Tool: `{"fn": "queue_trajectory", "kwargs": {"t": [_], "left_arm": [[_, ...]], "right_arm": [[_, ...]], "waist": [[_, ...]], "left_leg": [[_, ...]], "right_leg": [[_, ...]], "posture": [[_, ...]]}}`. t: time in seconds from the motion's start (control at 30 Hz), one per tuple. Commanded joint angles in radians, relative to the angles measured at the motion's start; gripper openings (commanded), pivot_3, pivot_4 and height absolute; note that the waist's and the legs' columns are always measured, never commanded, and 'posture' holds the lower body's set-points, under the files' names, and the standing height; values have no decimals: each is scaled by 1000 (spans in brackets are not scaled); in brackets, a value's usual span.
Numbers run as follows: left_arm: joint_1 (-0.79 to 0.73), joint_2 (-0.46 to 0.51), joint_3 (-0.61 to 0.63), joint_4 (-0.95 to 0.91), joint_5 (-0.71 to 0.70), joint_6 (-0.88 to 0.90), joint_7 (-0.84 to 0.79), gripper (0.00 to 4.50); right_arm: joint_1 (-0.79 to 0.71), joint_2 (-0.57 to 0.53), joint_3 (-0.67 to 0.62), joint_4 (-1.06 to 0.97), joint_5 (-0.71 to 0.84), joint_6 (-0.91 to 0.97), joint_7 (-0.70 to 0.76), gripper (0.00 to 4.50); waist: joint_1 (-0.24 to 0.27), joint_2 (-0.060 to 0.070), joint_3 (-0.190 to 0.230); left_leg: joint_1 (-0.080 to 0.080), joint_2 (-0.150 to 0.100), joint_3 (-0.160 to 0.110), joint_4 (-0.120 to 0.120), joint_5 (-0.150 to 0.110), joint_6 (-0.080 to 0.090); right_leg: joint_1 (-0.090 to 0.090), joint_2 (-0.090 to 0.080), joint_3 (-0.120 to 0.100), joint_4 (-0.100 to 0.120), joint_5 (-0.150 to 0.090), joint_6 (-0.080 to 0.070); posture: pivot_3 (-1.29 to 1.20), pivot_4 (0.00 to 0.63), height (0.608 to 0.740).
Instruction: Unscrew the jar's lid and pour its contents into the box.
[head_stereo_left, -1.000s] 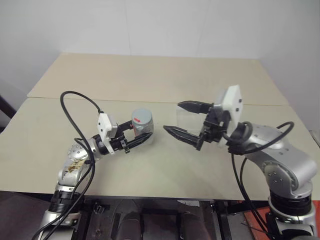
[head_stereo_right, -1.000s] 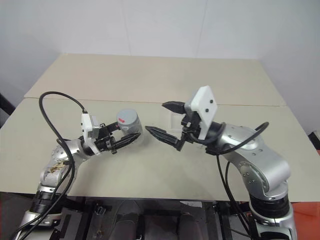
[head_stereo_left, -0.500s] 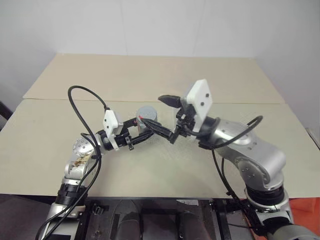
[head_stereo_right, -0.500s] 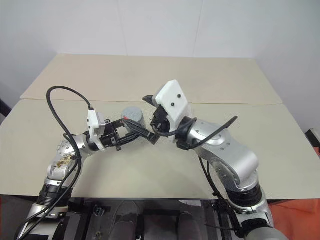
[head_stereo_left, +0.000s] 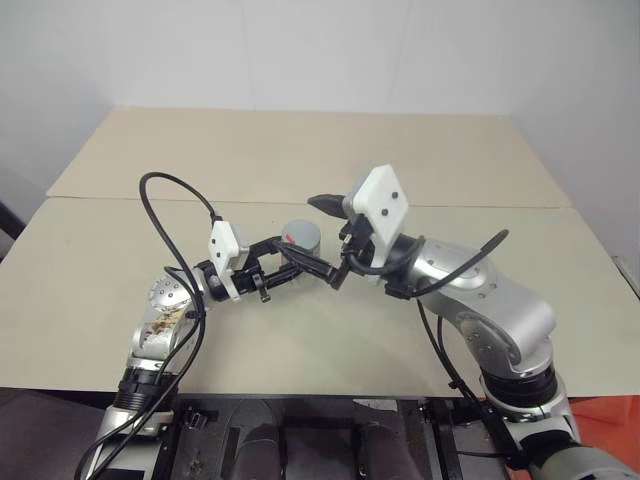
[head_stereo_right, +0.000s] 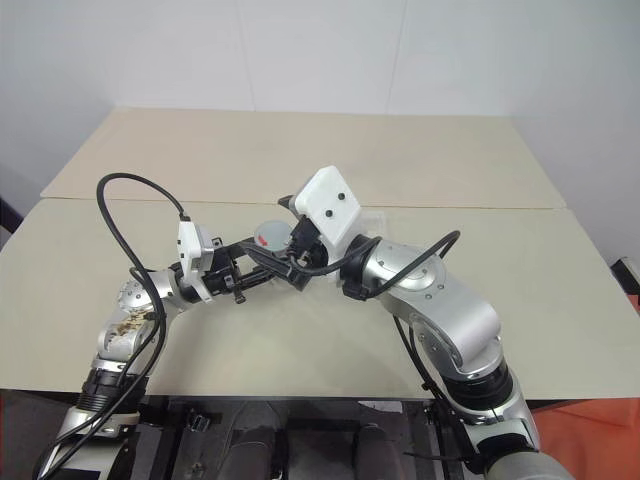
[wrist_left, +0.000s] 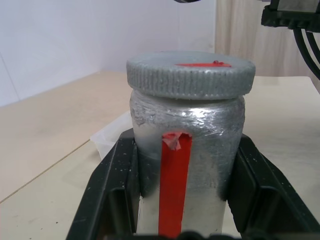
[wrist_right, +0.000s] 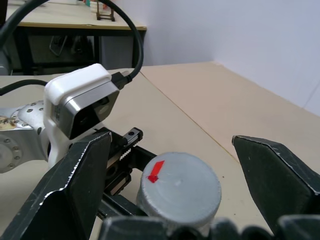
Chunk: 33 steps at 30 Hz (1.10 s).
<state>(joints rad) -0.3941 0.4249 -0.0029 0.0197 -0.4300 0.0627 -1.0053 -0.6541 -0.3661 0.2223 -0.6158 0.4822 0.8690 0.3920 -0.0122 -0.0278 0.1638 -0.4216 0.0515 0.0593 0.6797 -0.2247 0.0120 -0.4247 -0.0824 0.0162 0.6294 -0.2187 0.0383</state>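
The jar (wrist_left: 200, 150), silvery-clear with a red vertical stripe, is held upright in the air above the table. My left gripper (head_stereo_left: 298, 257) is shut on its body, one black finger (wrist_left: 112, 185) pressed to each side. The grey lid (wrist_right: 180, 187), with a red mark on top, sits screwed on the jar (head_stereo_left: 300, 240). My right gripper (wrist_right: 175, 185) comes in from the right at lid height and is open, its fingers standing wide on either side of the lid without touching it. The box is mostly hidden behind my right hand; a pale clear edge (wrist_left: 107, 134) lies just beyond the jar.
The beige table (head_stereo_left: 300, 150) stretches far back to a white wall, with a seam (head_stereo_left: 120, 198) across it. A black cable (head_stereo_left: 165, 190) loops above my left arm. Bare tabletop lies left of and in front of the jar.
My left gripper has closed onto the jar. The right gripper has swung left from over the box until its open fingers bracket the lid.
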Motion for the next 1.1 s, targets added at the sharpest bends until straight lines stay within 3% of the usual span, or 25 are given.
{"fn": "queue_trajectory", "kwargs": {"t": [0.03, 0.97, 1.1], "left_arm": [[-15, -4, 9, -14, -6, -20, -3, 1932], [-6, -39, 14, -30, -8, -71, 36, 1932], [0, -43, 9, -26, -7, -74, 35, 1932]], "right_arm": [[-2, -3, -16, -23, -6, 4, -1, 4500], [28, 86, -3, 56, -61, -23, -22, 4500], [38, 96, -4, 56, -72, -38, -21, 3582]], "waist": [[0, 0, 0], [0, 0, 0], [0, 0, 0]], "left_leg": [[0, 0, 0, 0, 0, 0], [0, 0, 0, 0, 0, 0], [0, 0, 0, 0, 0, 0]], "right_leg": [[0, 0, 0, 0, 0, 0], [0, 0, 0, 0, 0, 0], [0, 0, 0, 0, 0, 0]], "posture": [[0, 150, 740], [0, 150, 740], [0, 150, 740]]}}
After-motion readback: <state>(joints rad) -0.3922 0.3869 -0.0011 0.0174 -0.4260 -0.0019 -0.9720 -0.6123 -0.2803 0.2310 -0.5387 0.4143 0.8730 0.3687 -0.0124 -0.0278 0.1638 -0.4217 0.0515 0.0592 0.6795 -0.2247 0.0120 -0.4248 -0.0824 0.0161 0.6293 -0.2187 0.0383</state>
